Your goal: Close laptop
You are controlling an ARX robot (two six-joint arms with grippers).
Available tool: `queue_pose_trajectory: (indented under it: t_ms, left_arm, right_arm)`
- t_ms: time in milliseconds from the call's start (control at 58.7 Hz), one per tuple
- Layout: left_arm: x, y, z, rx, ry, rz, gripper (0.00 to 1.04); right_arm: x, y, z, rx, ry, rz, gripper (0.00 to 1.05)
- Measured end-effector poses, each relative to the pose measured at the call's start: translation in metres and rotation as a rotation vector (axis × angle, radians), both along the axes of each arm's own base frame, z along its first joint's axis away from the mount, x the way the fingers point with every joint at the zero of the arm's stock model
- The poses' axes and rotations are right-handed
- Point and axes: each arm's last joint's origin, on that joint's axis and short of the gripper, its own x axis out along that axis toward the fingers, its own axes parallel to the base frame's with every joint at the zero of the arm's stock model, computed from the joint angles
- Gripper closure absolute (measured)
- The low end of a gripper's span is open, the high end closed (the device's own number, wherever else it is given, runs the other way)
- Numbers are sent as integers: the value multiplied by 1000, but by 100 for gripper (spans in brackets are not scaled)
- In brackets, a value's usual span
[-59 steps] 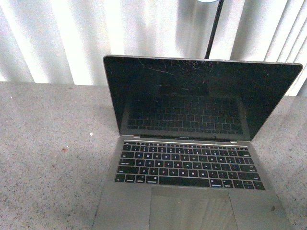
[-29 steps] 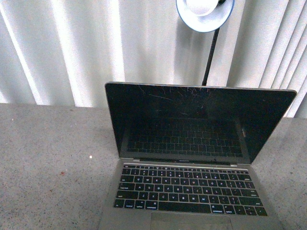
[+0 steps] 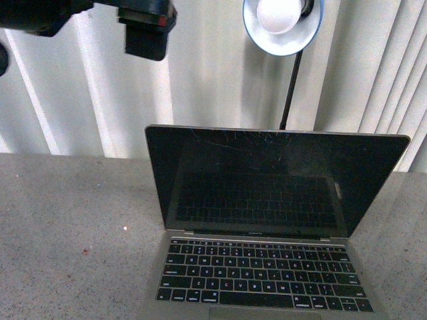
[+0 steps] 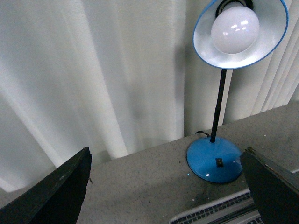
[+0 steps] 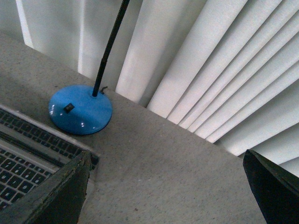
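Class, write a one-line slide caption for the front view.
Open laptop on grey table, blue lamp behind, left arm high above.

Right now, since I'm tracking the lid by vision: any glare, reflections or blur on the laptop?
Front view: the laptop screen mirrors its keyboard; scratches catch light near the top edge; no blur. Left wrist view: lamp bulb shows small highlights.

I count one laptop point(image 3: 267, 193), one desk lamp point(image 4: 205, 156), one bulb point(image 4: 235, 29) in it, one switch point(image 4: 218, 162) on its base, one table point(image 3: 67, 220).

Speckled grey table point(image 3: 60, 220) with open laptop point(image 3: 267, 200), blue desk lamp point(image 4: 210, 161)
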Motion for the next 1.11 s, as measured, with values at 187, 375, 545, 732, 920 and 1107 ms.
queue_pose_trajectory:
  t_ms: [187,375,545,732,920,1107]
  left_arm:
    - [42,-21,0,125,49,28,7]
    - [67,-33,-13,222,96,25,13]
    - [77,-43,-12,290,128,-10,43]
    - [78,-52,-12,358,152,-65,77]
    - [74,-56,-19,412,203,-125,101]
    - [70,-59,-28,448,234,-157,101]
  right_arm:
    - [37,13,18,-79,-18,93,7]
    - [55,31,16,-142,-5,204,22]
    - [66,44,11,-221,28,297,53]
    - [79,53,6,-290,61,366,86]
    - [84,62,3,-329,86,418,102]
    - [82,72,0,-341,97,467,102]
